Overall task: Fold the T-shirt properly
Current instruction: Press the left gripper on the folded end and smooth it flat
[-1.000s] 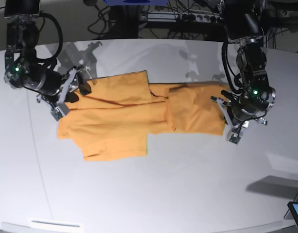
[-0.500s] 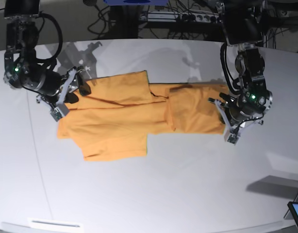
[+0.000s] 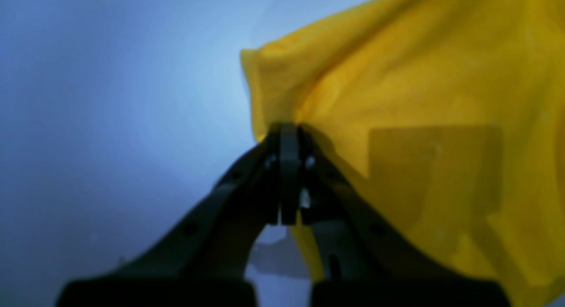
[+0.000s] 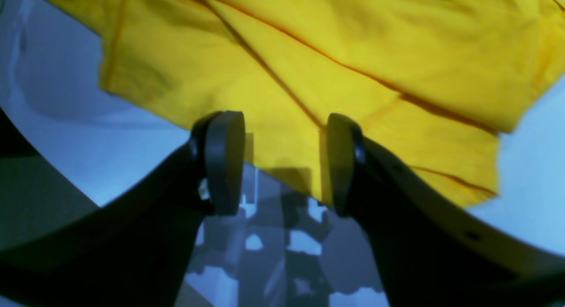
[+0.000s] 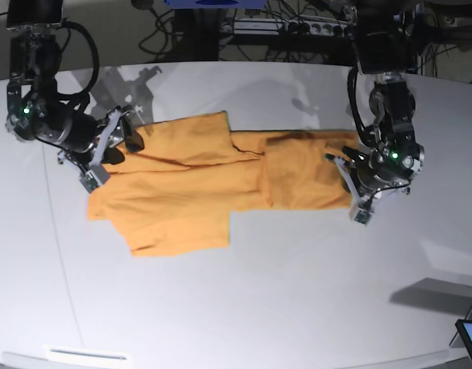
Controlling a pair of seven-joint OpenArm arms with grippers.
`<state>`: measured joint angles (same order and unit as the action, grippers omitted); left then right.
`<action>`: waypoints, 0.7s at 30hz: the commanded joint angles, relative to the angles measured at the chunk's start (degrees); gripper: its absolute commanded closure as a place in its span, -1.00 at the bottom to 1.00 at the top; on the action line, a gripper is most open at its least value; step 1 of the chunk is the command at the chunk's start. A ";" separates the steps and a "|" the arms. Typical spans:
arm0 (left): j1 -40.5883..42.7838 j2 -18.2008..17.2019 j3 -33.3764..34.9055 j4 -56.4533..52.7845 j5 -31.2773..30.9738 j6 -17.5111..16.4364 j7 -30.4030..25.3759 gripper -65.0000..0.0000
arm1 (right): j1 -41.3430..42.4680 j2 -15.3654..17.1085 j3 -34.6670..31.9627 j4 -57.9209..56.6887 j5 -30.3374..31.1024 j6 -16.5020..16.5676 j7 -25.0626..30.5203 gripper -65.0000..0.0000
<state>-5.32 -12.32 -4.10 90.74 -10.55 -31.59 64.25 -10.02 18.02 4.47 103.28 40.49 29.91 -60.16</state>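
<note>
Left wrist view blurred; T-shirt (image 3: 419, 121) cut off at frame edge.

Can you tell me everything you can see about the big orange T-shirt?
The T-shirt is plain orange-yellow cloth, soft and creased, lying flat on the white table. It is partly folded: layers overlap, with a squarish folded part toward the left arm's side. Seams show as darker lines. No lettering or tag shows. The left gripper is shut on its edge, lifting it a little. The right gripper is open over the opposite edge, not pinching it.
</note>
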 commanded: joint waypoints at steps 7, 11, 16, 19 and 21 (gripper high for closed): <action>-1.23 0.93 0.10 12.25 -1.10 -0.36 4.02 1.00 | 0.66 0.57 0.23 0.93 0.87 0.11 1.13 0.12; -0.08 1.46 0.27 13.57 -1.10 -0.36 5.07 1.00 | 0.75 0.57 0.23 0.93 0.87 0.11 1.13 0.12; 2.47 1.72 1.42 13.57 -0.93 -0.36 5.16 1.00 | 0.92 0.57 0.23 0.85 0.87 0.11 1.13 0.12; 3.78 1.37 3.35 13.57 -0.66 -0.36 5.16 1.00 | 1.01 0.57 0.23 0.85 0.87 0.11 1.13 0.12; 4.93 1.37 3.70 13.57 -0.66 -0.36 4.98 1.00 | 1.01 0.57 0.23 0.85 0.87 0.11 1.13 0.12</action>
<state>0.34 -10.46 -0.16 103.24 -11.42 -31.97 69.78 -9.72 17.91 4.47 103.28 40.49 29.91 -60.10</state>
